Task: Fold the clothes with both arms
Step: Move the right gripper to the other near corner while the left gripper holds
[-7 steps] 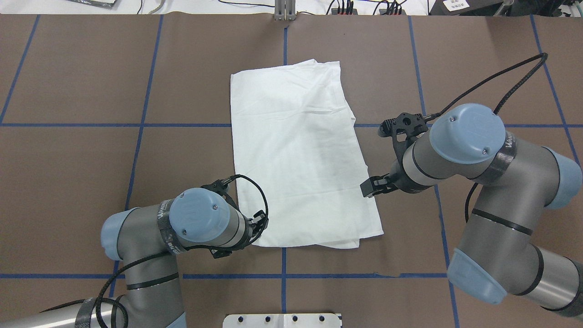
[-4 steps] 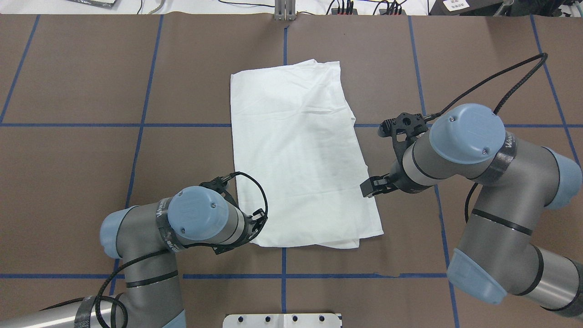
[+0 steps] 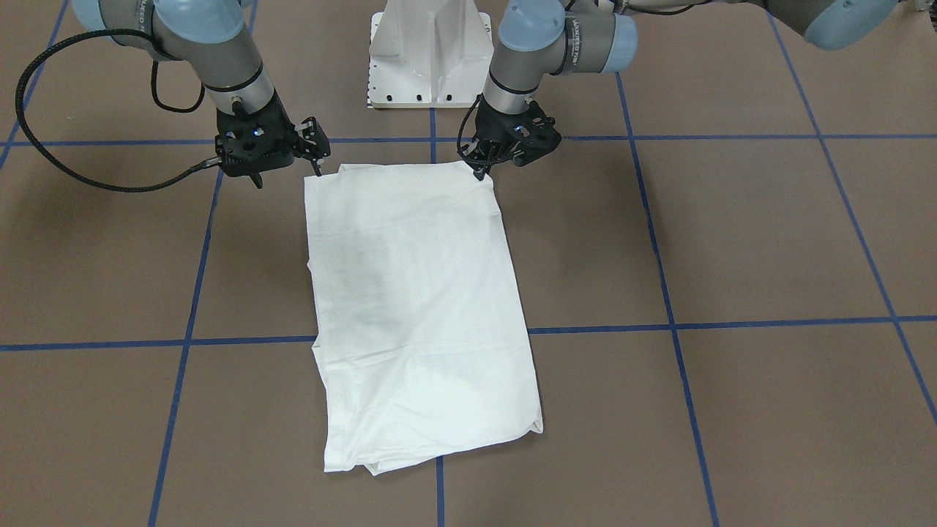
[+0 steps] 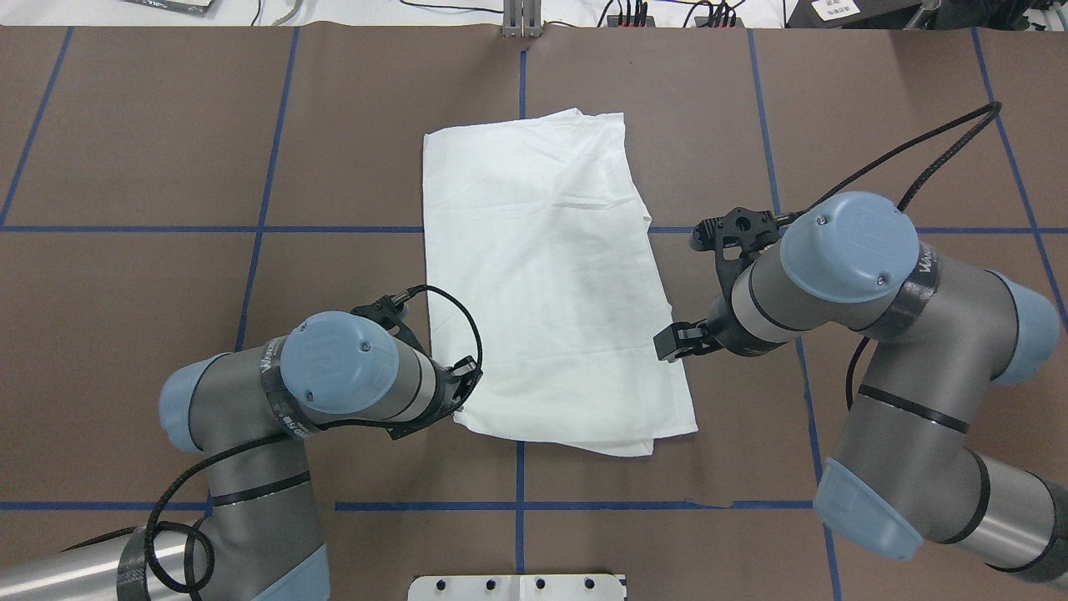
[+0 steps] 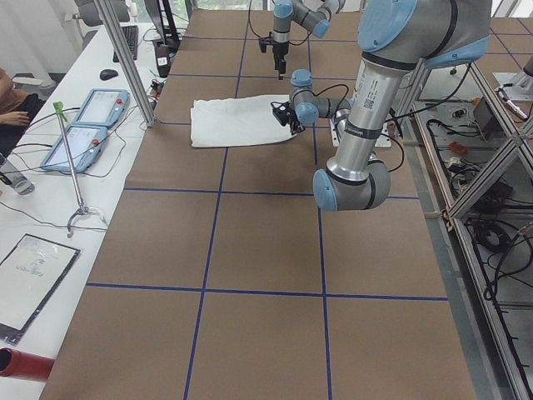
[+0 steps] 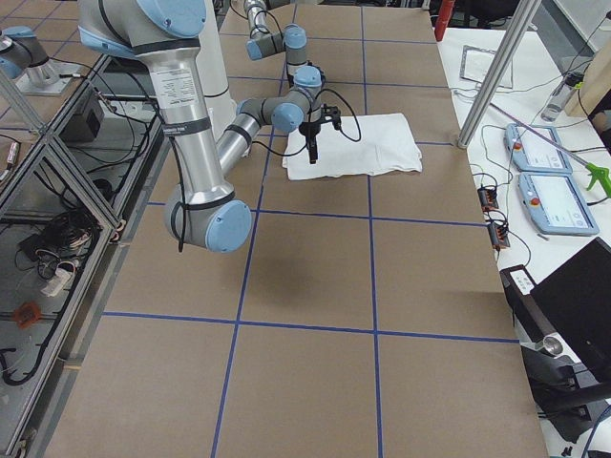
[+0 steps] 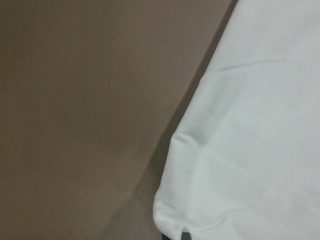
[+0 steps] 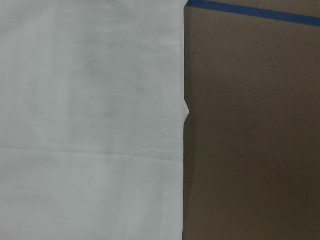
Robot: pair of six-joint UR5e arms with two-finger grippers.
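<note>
The white shirt (image 4: 542,275) lies folded into a long rectangle at the middle of the brown table, also seen in the front-facing view (image 3: 417,293). My left gripper (image 3: 482,173) is low at the shirt's near-left corner and shut on that corner. The left wrist view shows the corner (image 7: 240,150) with a dark fingertip at the bottom edge. My right gripper (image 3: 287,174) hangs over the shirt's right edge near the near end, with its fingers spread open and nothing between them. The right wrist view shows only the shirt's edge (image 8: 90,125) and bare table.
The white pedestal base (image 3: 428,58) stands just behind the shirt's near end. Blue tape lines (image 4: 259,229) divide the table into squares. A side bench with tablets (image 5: 83,125) and cables runs along the far edge.
My left arm has moved slightly up and away from the robot. The shirt's near-left corner and near edge have shifted with it. The right arm has barely moved.
</note>
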